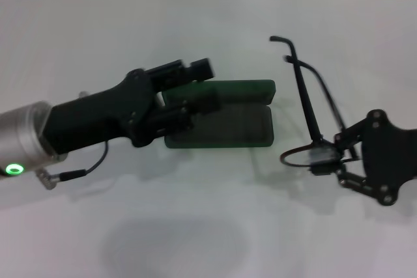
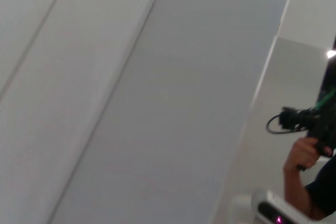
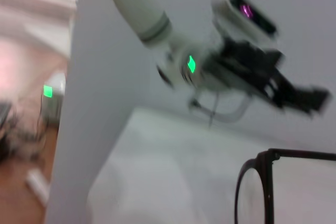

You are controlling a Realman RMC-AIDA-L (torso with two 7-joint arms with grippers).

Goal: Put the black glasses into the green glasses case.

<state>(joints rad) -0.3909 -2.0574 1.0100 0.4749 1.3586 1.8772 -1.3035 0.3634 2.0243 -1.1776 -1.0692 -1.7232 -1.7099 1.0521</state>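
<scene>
While gripped: black glasses, right end effector.

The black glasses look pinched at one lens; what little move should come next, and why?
Probably the right tool, shut on the black glasses, should carry them leftward over the open green glasses case, since they sit beside it; the left tool hovers over the case.

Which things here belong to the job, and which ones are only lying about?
For the job:
- black glasses, held by right tool
- green glasses case, open, left tool over it

Not for the job:
- white table
- person's hand in the left wrist view
</scene>
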